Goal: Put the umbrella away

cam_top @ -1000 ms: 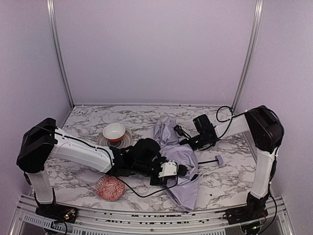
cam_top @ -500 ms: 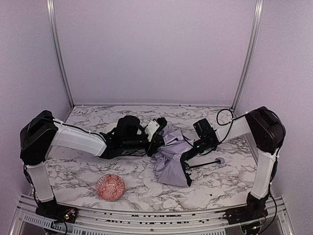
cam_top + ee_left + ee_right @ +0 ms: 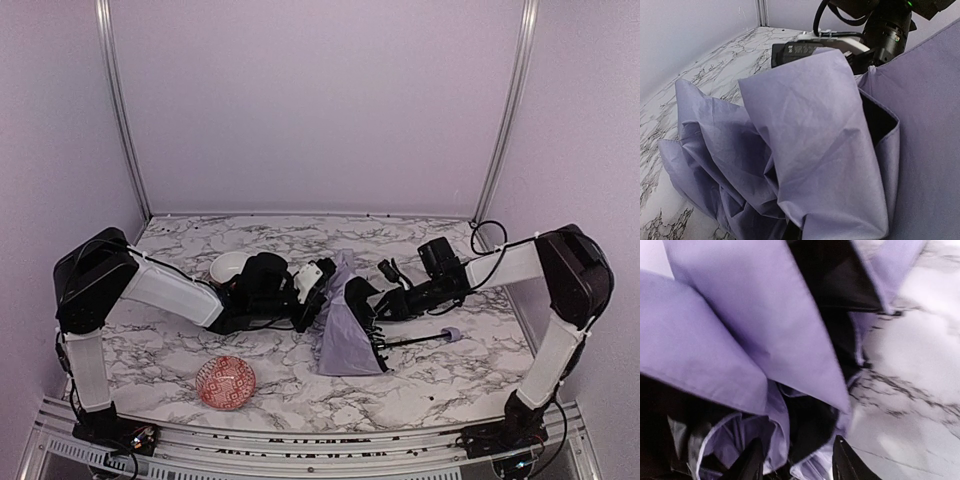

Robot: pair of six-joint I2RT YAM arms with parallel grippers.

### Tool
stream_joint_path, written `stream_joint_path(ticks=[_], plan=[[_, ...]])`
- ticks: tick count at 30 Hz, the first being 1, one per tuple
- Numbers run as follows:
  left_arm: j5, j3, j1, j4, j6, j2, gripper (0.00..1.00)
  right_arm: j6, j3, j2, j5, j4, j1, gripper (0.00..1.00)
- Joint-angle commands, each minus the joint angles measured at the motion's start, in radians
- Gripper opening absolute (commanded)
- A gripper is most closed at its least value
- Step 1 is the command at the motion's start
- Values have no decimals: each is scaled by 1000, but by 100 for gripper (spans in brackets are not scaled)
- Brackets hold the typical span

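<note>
Lavender umbrella (image 3: 348, 338) | between left claw (image 3: 325, 292) and right claw (image 3: 796, 460)

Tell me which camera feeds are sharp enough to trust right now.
Top external: sharp, evenly lit, no glare. Left wrist: the pale lavender folding umbrella fills the frame, fairly sharp. Right wrist: blurred throughout, marble table veins smeared, dark fingers soft-edged.

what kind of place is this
Probably a robot test booth, not a home: left arm and right arm bolted at the edge of a marble-print table, plain lilac walls and metal rails closing it in.
</note>
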Motion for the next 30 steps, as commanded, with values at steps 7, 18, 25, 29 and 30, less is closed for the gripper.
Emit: stream_joint_path(ticks=[7, 18, 25, 29, 30], plan=[[62, -16, 26, 1, 28, 20, 0, 8, -66, -474, 461, -23, -9, 94], [66, -9, 28, -11, 28, 25, 0, -310, -121, -705, 202, 158, 327, 100], [79, -8, 29, -22, 27, 28, 0, -421, -35, -564, 248, 107, 371, 100], [78, -9, 28, -26, 31, 25, 0, -450, -6, -500, 309, 96, 374, 90], [80, -8, 28, -28, 33, 25, 0, -452, 0, -488, 321, 95, 374, 80]])
